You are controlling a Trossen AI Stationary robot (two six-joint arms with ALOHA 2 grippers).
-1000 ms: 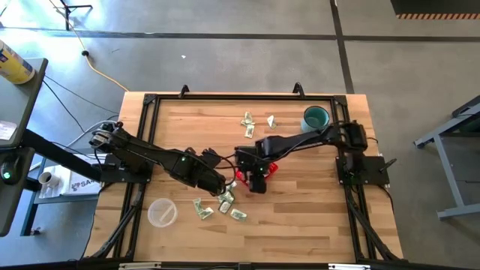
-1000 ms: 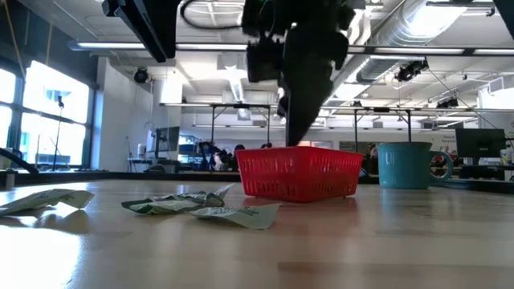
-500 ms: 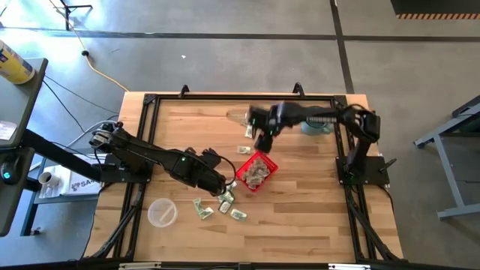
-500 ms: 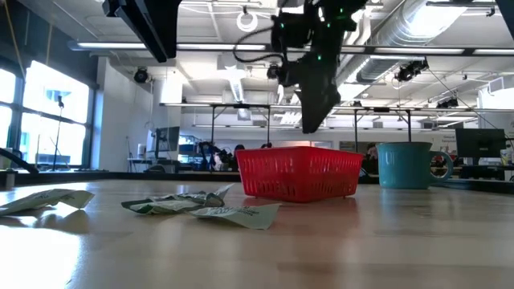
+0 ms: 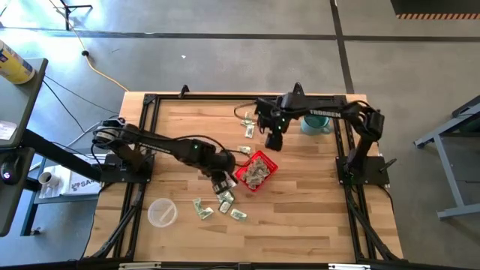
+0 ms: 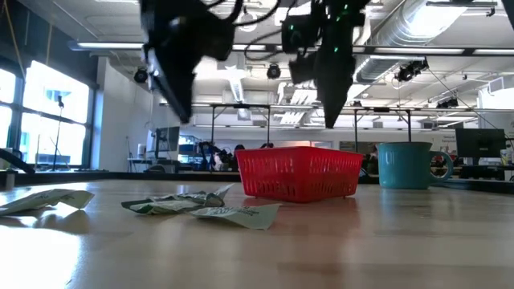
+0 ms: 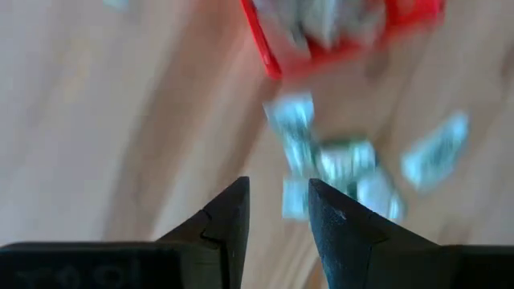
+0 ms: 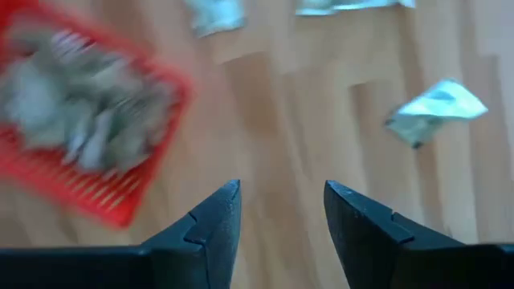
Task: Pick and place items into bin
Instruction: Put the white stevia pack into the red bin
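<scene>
**Both arms out hunting, basket already well stocked**

The table [image 5: 300, 217] is wide open and the red basket [image 5: 256, 171] sits near its middle, angled, with a heap of packets inside — central so either arm can reach it. Beside it on the right stands the mug [image 5: 316, 120], far right corner; the clear cup [image 5: 161, 212] waits near the left front.

The right arm reaches across the far side, its right gripper [image 5: 274, 140] hanging over bare wood just beyond the basket, fingers apart with nothing between them. That puts it close to the far packets [image 5: 248, 124], the likely next pick. The left arm stretches in from the left, left gripper [image 5: 218, 180] above the near packets [image 5: 225, 201] just left of the basket, fingers parted and empty — lined up, I'd say, for a grab there.

Compared with a second ago: the right gripper was down over the basket, covering it; now it has lifted and swung to the far side, and its fingers have widened a little. The left gripper has dropped toward the near pile. The near packets lie where they were.
</scene>
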